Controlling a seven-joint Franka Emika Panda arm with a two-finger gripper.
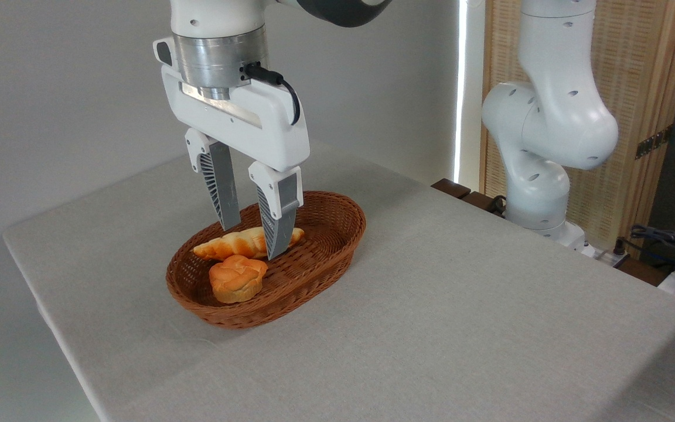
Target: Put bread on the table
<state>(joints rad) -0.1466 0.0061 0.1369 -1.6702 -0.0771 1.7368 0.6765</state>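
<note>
The long golden-orange bread (235, 243) lies in the brown wicker basket (329, 234), which rests on the light-grey table (460, 328). My gripper (252, 240) hangs over the basket, open. The front fingertip (276, 246) covers part of the loaf's right half. The fingers hang well above the bread. A small round knotted bun (236, 278) sits in the basket just in front of the loaf.
The arm's white base (539, 193) stands at the table's back right, with cables (665, 240) beside it. A wooden screen (636, 88) rises behind. Bare cloth spreads to the right of and in front of the basket.
</note>
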